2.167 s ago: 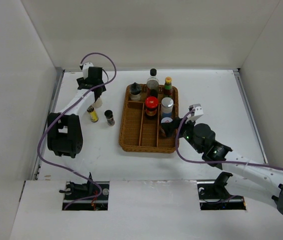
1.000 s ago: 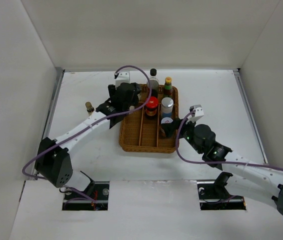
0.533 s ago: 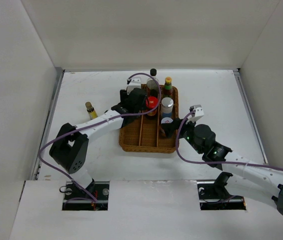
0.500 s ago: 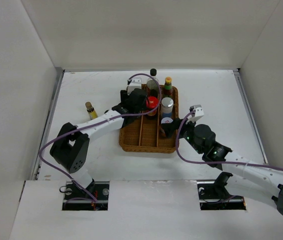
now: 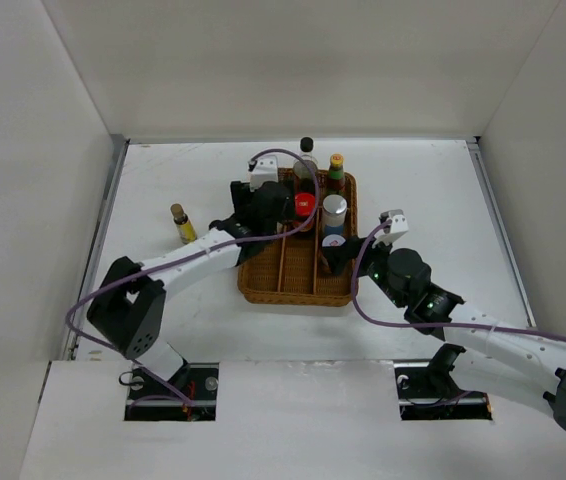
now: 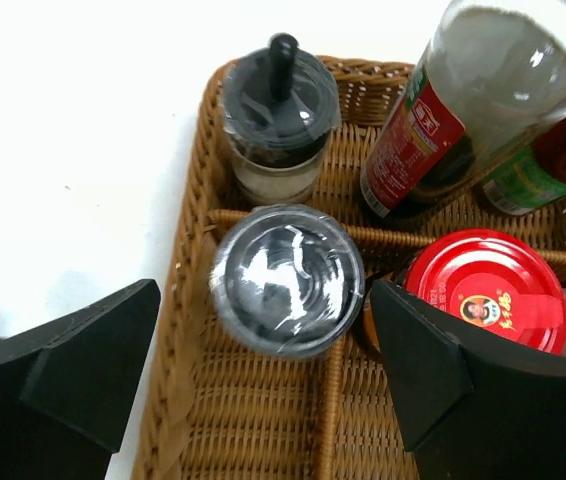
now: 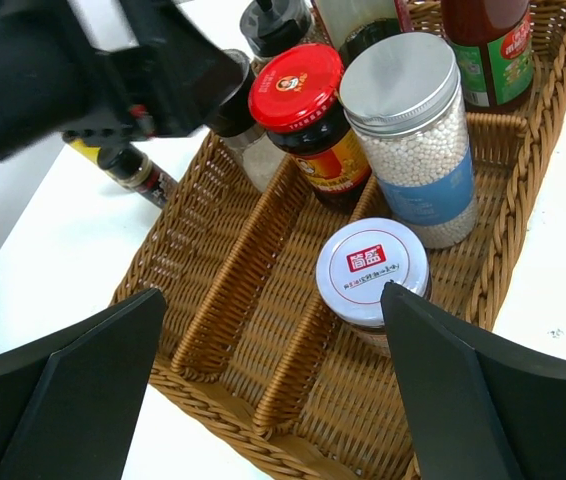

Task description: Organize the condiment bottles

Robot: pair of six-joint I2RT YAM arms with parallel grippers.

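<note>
The brown wicker basket (image 5: 293,295) holds several condiment bottles. In the left wrist view a black-capped shaker (image 6: 288,280) stands in the basket's left compartment, between the fingers of my open left gripper (image 6: 263,300), untouched. Behind it are a black knob-lidded jar (image 6: 281,110), a tall clear bottle with dark liquid (image 6: 463,110) and a red-capped jar (image 6: 485,290). My right gripper (image 7: 273,295) is open and empty above the basket's near end, beside a white-lidded jar (image 7: 373,272). A silver-capped jar of white beads (image 7: 413,130) stands behind that. A yellow bottle (image 5: 180,222) stands on the table to the left.
A red sauce bottle with a green label (image 7: 488,40) stands at the basket's far right corner. The left arm (image 5: 193,250) stretches across the table left of the basket. White walls enclose the table on three sides.
My left arm carried the black-capped shaker from the table at the left into the basket's left compartment. It now stands there and the gripper has drawn back slightly. The right arm has not moved.
</note>
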